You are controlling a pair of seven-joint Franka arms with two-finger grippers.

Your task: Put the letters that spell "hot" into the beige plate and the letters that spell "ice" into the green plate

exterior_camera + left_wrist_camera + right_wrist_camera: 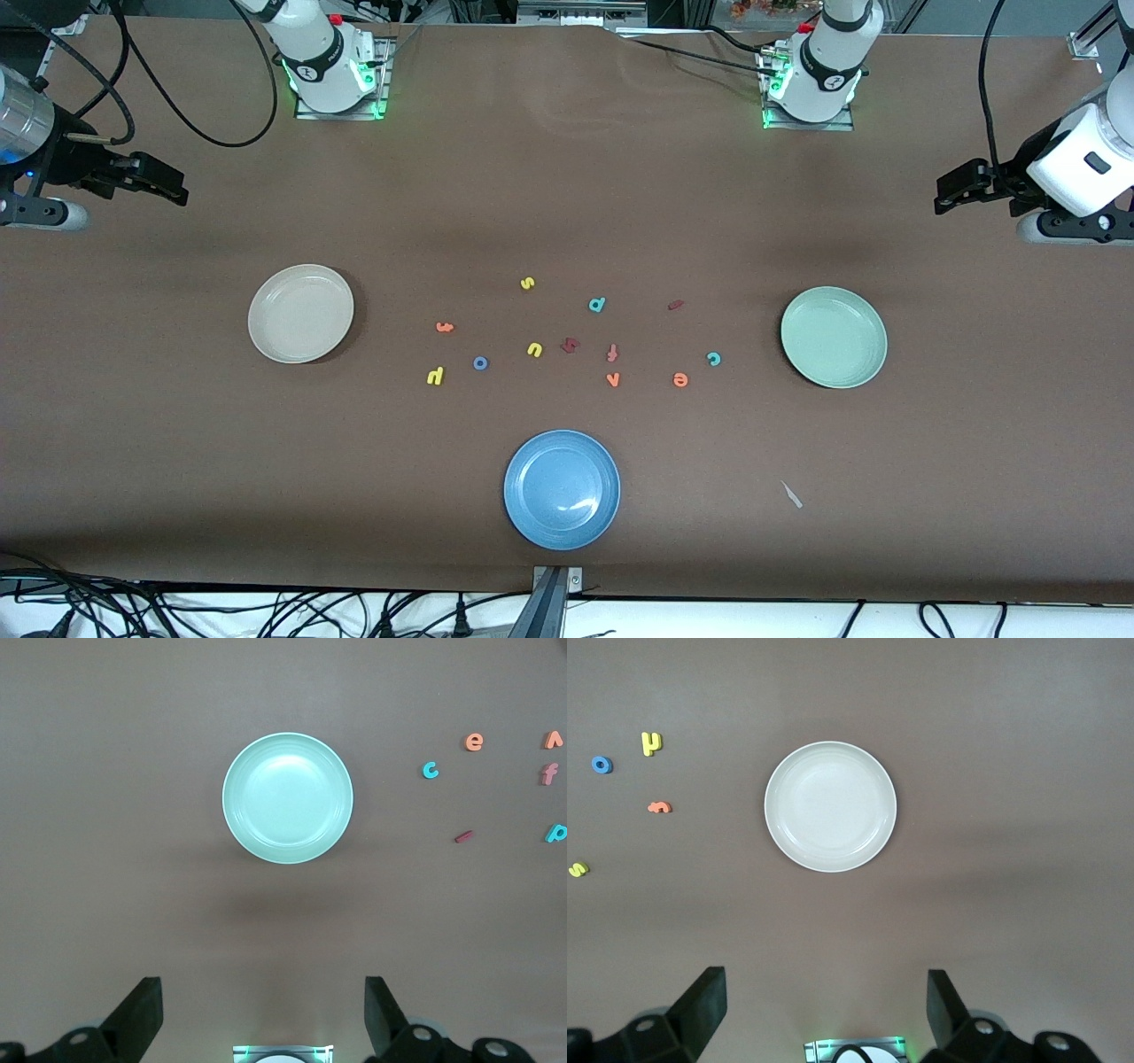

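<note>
Six wanted letters lie mid-frame, none plated: beige plate (300,313) centre-left, green plate (833,337) centre-right. Right gripper (168,183) upper-left, left gripper (955,190) upper-right, both spread, empty. Next: descend, pinch yellow h (434,377).

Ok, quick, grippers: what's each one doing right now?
Left gripper: open, empty, over the table near the green plate.
Right gripper: open, empty, near the beige plate.

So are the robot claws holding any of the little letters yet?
No. The left claw and the right claw are both open and empty, each up over its own end of the table.
</note>
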